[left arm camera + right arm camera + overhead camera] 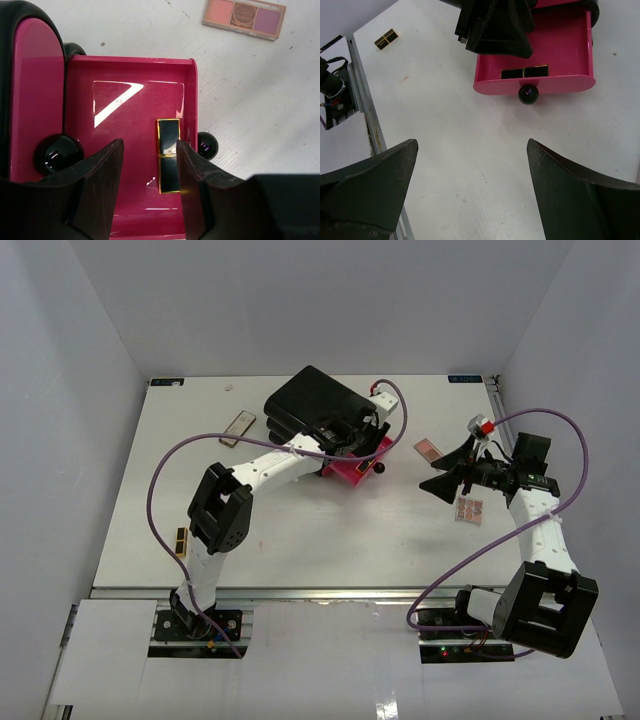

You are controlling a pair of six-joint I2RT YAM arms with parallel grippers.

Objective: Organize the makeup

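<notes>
Left gripper [150, 145] is hovering over the drawer [80, 100], jaws half parted, lipstick [168, 155] lying loose between them — right gripper [471, 145] is gaping, empty; palette [244, 15] print unreadable.

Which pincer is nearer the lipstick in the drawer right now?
Left. The left pincer hangs right over the lipstick in the open drawer; the right pincer sits off over the table, apart from the drawer.

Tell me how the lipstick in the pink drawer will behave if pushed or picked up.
The lipstick looks square-sided and lies flat, so it should slide, not roll. Its glossy faces may slip in a grip. The drawer wall beside it would probably stop a sideways push.
</notes>
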